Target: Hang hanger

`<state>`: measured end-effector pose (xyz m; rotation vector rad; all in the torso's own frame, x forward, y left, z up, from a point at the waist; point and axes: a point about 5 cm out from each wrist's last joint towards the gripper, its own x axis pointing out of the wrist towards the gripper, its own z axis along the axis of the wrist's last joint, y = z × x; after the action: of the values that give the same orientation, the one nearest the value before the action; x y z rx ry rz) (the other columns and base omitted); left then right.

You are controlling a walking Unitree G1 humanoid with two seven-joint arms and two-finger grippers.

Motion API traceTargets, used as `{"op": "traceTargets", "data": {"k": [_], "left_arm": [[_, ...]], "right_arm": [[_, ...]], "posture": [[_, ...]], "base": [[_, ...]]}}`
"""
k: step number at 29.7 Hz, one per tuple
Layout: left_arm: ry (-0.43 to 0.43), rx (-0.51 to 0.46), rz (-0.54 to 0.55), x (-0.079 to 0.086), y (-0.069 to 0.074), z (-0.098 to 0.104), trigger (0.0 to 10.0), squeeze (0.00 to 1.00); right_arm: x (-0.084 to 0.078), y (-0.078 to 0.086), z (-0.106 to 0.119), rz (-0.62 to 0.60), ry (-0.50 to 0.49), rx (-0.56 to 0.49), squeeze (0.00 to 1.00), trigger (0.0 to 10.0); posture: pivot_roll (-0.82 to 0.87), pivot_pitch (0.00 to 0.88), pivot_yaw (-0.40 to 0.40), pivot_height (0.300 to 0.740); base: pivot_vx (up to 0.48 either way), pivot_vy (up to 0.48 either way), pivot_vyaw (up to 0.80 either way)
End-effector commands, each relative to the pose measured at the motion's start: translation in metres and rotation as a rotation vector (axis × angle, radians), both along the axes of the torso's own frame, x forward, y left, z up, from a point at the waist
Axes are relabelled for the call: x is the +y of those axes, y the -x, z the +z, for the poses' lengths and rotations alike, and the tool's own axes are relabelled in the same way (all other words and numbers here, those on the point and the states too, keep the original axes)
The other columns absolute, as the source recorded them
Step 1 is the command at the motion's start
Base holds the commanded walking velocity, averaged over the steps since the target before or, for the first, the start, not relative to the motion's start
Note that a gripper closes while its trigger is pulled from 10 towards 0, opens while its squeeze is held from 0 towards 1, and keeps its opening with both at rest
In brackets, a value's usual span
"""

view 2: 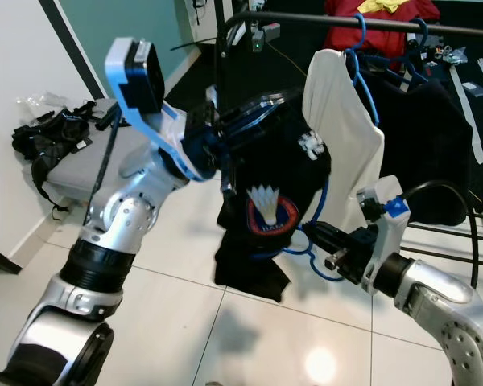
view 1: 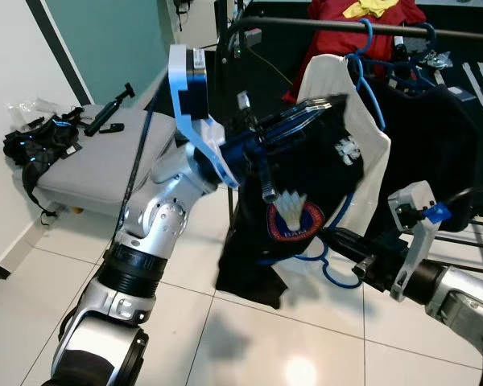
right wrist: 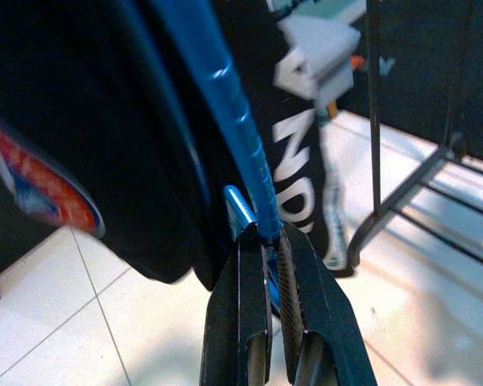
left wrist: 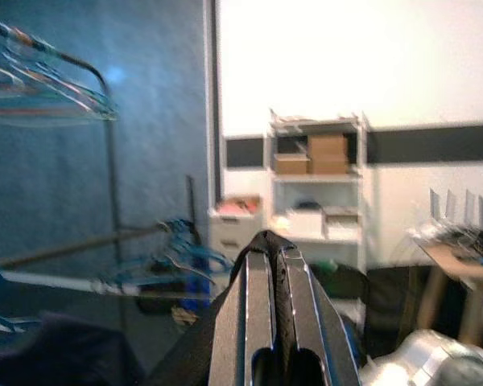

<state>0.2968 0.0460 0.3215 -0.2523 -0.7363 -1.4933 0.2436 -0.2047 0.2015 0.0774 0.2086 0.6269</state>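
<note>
A black T-shirt [view 1: 306, 185] with a round shuttlecock badge hangs from my left gripper, in front of a clothes rack's black rail [view 1: 322, 26]. My right gripper [view 1: 342, 240] is low at the shirt's right side and shut on a blue hanger's wire [right wrist: 225, 104]. My left gripper [view 1: 334, 100] is raised, its fingers shut on the top shoulder of the shirt; in the left wrist view the left gripper [left wrist: 266, 237] points past dark cloth into the room. On the rail hang a white garment [view 1: 370, 153] and other blue hangers [view 1: 362, 40].
A red garment [view 1: 338, 24] lies behind the rail. The rack's black base bars [view 1: 467, 233] run along the floor at the right. A grey bench [view 1: 97, 161] with a black strapped bag [view 1: 40, 141] stands at the left by the wall. White floor tiles [view 1: 249, 338] lie in front.
</note>
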Motion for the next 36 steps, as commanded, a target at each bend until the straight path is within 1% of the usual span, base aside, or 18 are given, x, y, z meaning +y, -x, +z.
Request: {"op": "traceTargets", "data": {"k": [1, 2, 3, 5, 6, 8, 9, 10, 11, 12, 13, 17, 25, 30, 31, 33, 34, 36], "left_arm": [[-0.037, -0.069, -0.048, -0.001, 0.008, -0.001, 10.0, 0.0], [-0.037, -0.069, -0.048, -0.001, 0.008, -0.001, 10.0, 0.0], [-0.132, -0.09, 0.0, -0.005, 0.003, -0.015, 10.0, 0.0], [-0.132, -0.09, 0.0, -0.005, 0.003, -0.015, 10.0, 0.0], [-0.23, -0.112, 0.061, -0.009, -0.003, -0.028, 10.0, 0.0], [-0.23, -0.112, 0.061, -0.009, -0.003, -0.028, 10.0, 0.0], [-0.319, -0.137, 0.145, -0.011, -0.011, -0.04, 10.0, 0.0], [-0.319, -0.137, 0.145, -0.011, -0.011, -0.04, 10.0, 0.0], [-0.379, -0.142, 0.238, -0.013, -0.019, -0.048, 10.0, 0.0], [-0.379, -0.142, 0.238, -0.013, -0.019, -0.048, 10.0, 0.0], [-0.398, -0.138, 0.321, -0.013, -0.026, -0.05, 10.0, 0.0], [-0.398, -0.138, 0.321, -0.013, -0.026, -0.05, 10.0, 0.0], [-0.353, -0.108, 0.479, -0.005, -0.039, -0.041, 10.0, 0.0], [-0.33, -0.1, 0.543, 0.006, -0.045, -0.034, 10.0, 0.0], [-0.333, -0.1, 0.616, 0.018, -0.054, -0.03, 10.0, 0.0], [-0.333, -0.1, 0.616, 0.018, -0.054, -0.03, 10.0, 0.0], [-0.349, -0.085, 0.745, 0.036, -0.066, -0.027, 10.0, 0.0], [-0.349, -0.085, 0.745, 0.036, -0.066, -0.027, 10.0, 0.0]], "right_arm": [[0.0, -0.003, -0.014, -0.037, -0.001, 0.066, 0.0, 0.0], [0.0, -0.003, -0.014, -0.037, -0.001, 0.066, 0.0, 0.0], [0.005, -0.003, -0.011, -0.013, -0.019, 0.047, 0.0, 0.0], [0.005, -0.003, -0.011, -0.013, -0.019, 0.047, 0.0, 0.0], [0.009, -0.001, -0.009, 0.014, -0.03, 0.031, 0.0, 0.0], [0.009, -0.001, -0.009, 0.014, -0.03, 0.031, 0.0, 0.0], [0.012, 0.001, -0.006, 0.043, -0.041, 0.017, 0.0, 0.0], [0.012, 0.001, -0.006, 0.043, -0.041, 0.017, 0.0, 0.0], [0.015, 0.002, -0.005, 0.067, -0.048, 0.01, 0.0, 0.0], [0.015, 0.002, -0.005, 0.067, -0.048, 0.01, 0.0, 0.0], [0.017, 0.003, -0.004, 0.077, -0.052, 0.006, 0.0, 0.0], [0.017, 0.003, -0.004, 0.077, -0.052, 0.006, 0.0, 0.0], [0.017, 0.003, -0.002, 0.066, -0.06, -0.004, 0.0, 0.0], [0.014, 0.001, 0.0, 0.036, -0.064, -0.015, 0.0, 0.0], [0.01, -0.002, 0.001, 0.006, -0.068, -0.025, 0.0, 0.0], [0.01, -0.002, 0.001, 0.006, -0.068, -0.025, 0.0, 0.0], [0.006, -0.004, 0.004, -0.027, -0.077, -0.041, 0.0, 0.0], [0.006, -0.004, 0.004, -0.027, -0.077, -0.041, 0.0, 0.0]], "posture": [[-0.15, 0.192, 0.103, 0.74], [-0.15, 0.192, 0.103, 0.74], [-0.14, 0.193, 0.102, 0.74], [-0.14, 0.193, 0.102, 0.74], [-0.14, 0.195, 0.102, 0.74], [-0.14, 0.195, 0.102, 0.74], [-0.14, 0.195, 0.102, 0.74], [-0.14, 0.195, 0.102, 0.74], [-0.14, 0.201, 0.099, 0.74], [-0.14, 0.201, 0.099, 0.74], [-0.15, 0.202, 0.1, 0.74], [-0.15, 0.202, 0.1, 0.74], [-0.15, 0.204, 0.104, 0.74], [-0.15, 0.206, 0.106, 0.74], [-0.15, 0.207, 0.106, 0.74], [-0.15, 0.207, 0.106, 0.74], [-0.15, 0.207, 0.107, 0.74], [-0.15, 0.207, 0.107, 0.74]], "base": [[0.0, 0.0, 0.0], [0.0, 0.0, 0.0], [0.0, 0.0, 0.0], [0.0, 0.0, 0.0], [0.0, 0.0, 0.0], [0.0, 0.0, 0.0], [0.0, 0.0, 0.0], [0.0, 0.0, 0.0], [0.0, 0.0, 0.0], [0.0, 0.0, 0.0], [0.0, 0.0, 0.0], [0.0, 0.0, 0.0], [0.0, 0.0, 0.0], [0.0, 0.0, 0.0], [0.0, 0.0, 0.0], [0.0, 0.0, 0.0], [0.0, 0.0, 0.0], [0.0, 0.0, 0.0]]}}
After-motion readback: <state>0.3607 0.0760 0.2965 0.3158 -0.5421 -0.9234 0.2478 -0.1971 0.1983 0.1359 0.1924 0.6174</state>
